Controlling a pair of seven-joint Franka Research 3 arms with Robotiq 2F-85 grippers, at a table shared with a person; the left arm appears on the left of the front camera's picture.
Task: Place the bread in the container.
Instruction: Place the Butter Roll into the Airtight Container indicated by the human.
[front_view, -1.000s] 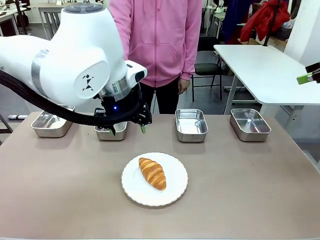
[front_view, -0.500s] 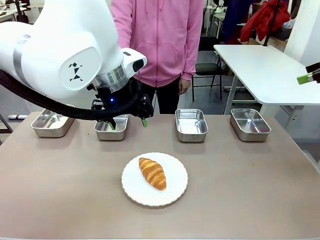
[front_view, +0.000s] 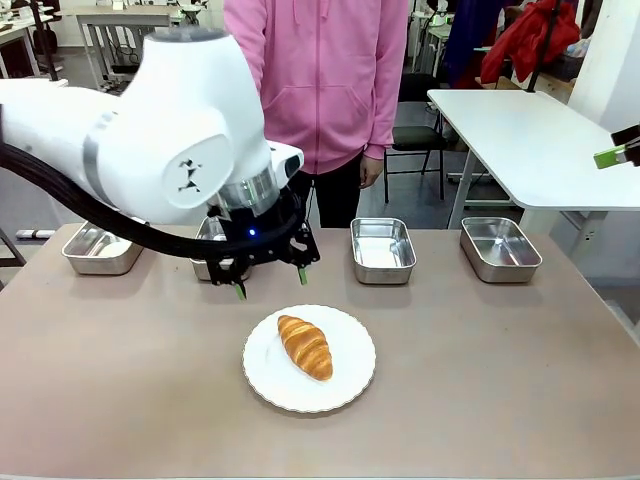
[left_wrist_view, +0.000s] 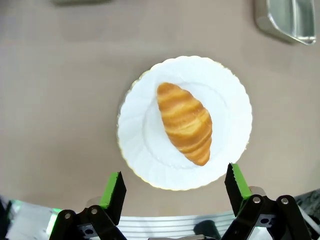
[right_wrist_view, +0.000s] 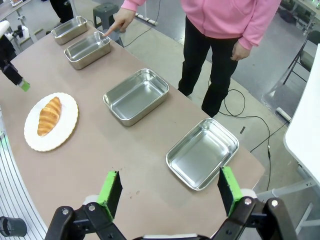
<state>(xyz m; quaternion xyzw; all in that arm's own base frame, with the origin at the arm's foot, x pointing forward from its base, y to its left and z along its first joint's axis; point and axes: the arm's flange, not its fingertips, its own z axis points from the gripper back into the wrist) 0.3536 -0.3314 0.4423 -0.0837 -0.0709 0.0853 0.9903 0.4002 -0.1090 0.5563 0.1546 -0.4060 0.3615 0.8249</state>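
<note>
Motion since earlier frame: left gripper (front_view: 271, 283) has come down and slightly right in the front view, off the partly hidden rectangular stainless-steel tray (front_view: 204, 270) and toward the round white scalloped plate (front_view: 352, 375); croissant, plate and trays lie unchanged.
Left gripper state: fingers spread wide, holding nothing.
Left gripper position: above the table, at the plate's upper-left rim in the front view, clear of the bread. In the left wrist view (left_wrist_view: 175, 186) its green pads (left_wrist_view: 114, 189) stand at the bottom edge, either side of the plate's lower rim.
Right gripper state: fingers spread, holding nothing (right_wrist_view: 170, 190).
Right gripper position: high above the brown table top (right_wrist_view: 125, 155), well apart from the plate.
Bread: golden-brown ridged croissant (front_view: 305, 346), lying near the plate's centre, slanting from upper left to lower right in the front view; touched by no gripper.
Plate: lower centre of the front view, on the table.
Containers: four trays in a row across the middle of the front view, above the plate; the rightmost (front_view: 500, 248) sits well apart from it.
Person: pink hooded top (front_view: 320, 80), top centre of the front view. In the right wrist view one hand (right_wrist_view: 117, 22) points an index finger at the second tray from the upper left (right_wrist_view: 87, 49).
</note>
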